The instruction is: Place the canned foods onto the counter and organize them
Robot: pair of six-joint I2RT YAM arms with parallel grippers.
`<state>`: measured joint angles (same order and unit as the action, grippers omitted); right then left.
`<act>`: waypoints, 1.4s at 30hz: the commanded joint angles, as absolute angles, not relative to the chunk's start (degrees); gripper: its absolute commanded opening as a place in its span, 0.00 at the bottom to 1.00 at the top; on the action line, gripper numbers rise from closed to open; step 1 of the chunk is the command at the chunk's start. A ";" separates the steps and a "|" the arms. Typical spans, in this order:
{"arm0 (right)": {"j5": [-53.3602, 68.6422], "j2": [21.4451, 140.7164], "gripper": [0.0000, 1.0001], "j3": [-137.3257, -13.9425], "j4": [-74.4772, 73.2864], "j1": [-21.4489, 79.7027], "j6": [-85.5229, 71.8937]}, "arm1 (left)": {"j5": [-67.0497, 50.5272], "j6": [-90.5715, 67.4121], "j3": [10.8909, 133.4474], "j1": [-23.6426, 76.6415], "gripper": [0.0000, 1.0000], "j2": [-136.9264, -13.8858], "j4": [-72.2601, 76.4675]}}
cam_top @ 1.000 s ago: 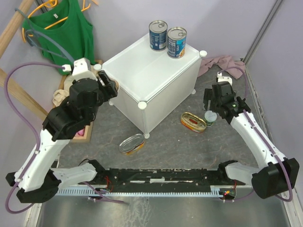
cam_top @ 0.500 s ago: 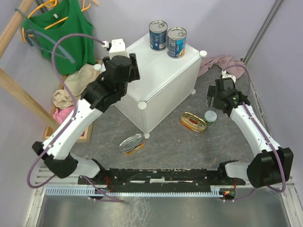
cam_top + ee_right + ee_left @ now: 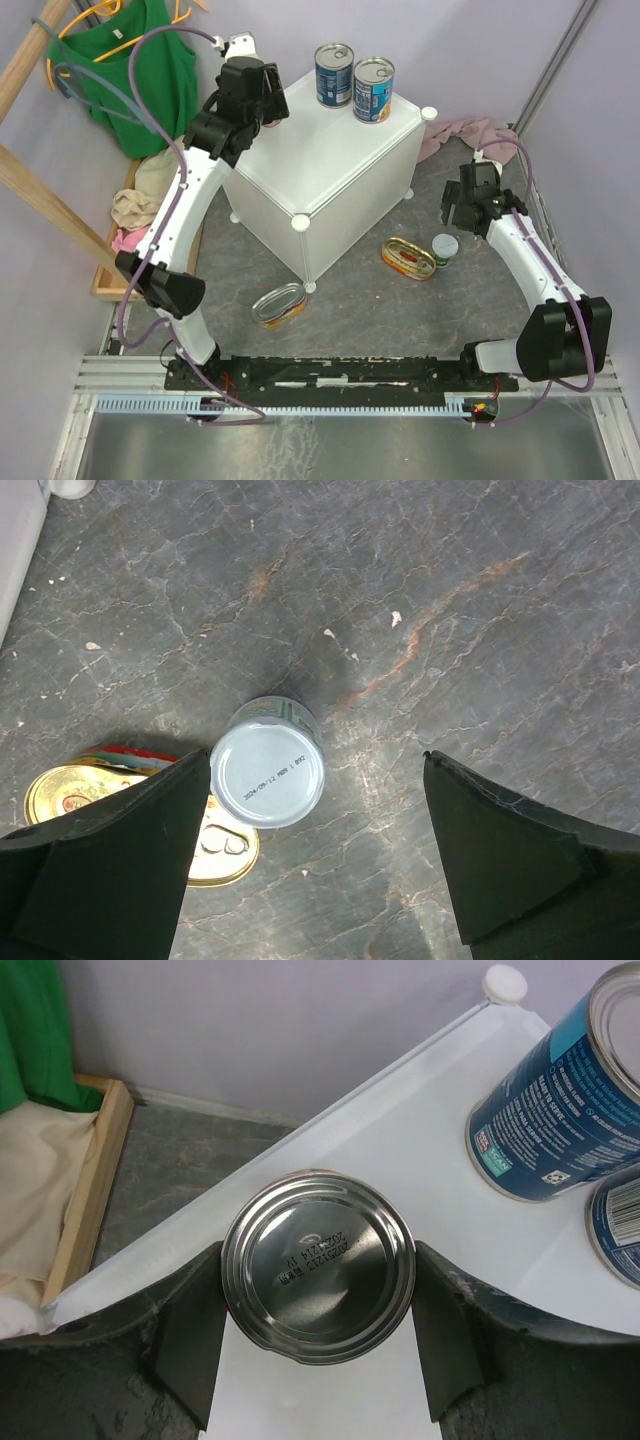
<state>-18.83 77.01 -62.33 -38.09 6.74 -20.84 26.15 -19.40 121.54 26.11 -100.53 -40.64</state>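
My left gripper is shut on a small round can with a silvery lid, its label hidden, held over the back left part of the white counter. Two tall blue-labelled cans stand at the counter's far corner, and one of these blue cans appears close on the right in the left wrist view. My right gripper hangs open above the floor, with the green-white small can just inside its left finger. One oval tin lies next to that can and another oval tin lies before the counter.
A green top hangs on a wooden rack at the back left. Below it a wooden tray holds cloths. A pink cloth lies at the back right. The black rail runs along the near edge.
My left arm has swung up from the counter's left side and reached over its back left part with the can. The right gripper has drifted slightly back, still open.
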 commanded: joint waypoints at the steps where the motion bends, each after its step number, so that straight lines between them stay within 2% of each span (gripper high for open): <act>1: -17.26 77.08 0.96 -61.79 -36.16 6.58 -22.41 | 18.59 -20.95 129.45 24.22 0.03 -103.05 -43.05; 16: -14.13 79.37 0.94 -57.32 -32.89 6.54 -26.98 | 8.53 -21.42 131.54 20.83 0.05 -107.84 -44.99; 21: -12.70 79.83 0.94 -55.68 -31.75 6.70 -27.99 | 7.27 -21.09 131.65 20.83 0.15 -109.01 -44.85; 31: -11.68 81.04 0.94 -53.45 -29.67 6.93 -29.00 | 4.41 -21.58 129.24 21.11 0.45 -109.56 -41.93; 42: -10.77 83.86 0.92 -52.24 -27.04 7.38 -30.07 | 4.67 -20.83 129.11 21.78 0.61 -110.37 -41.68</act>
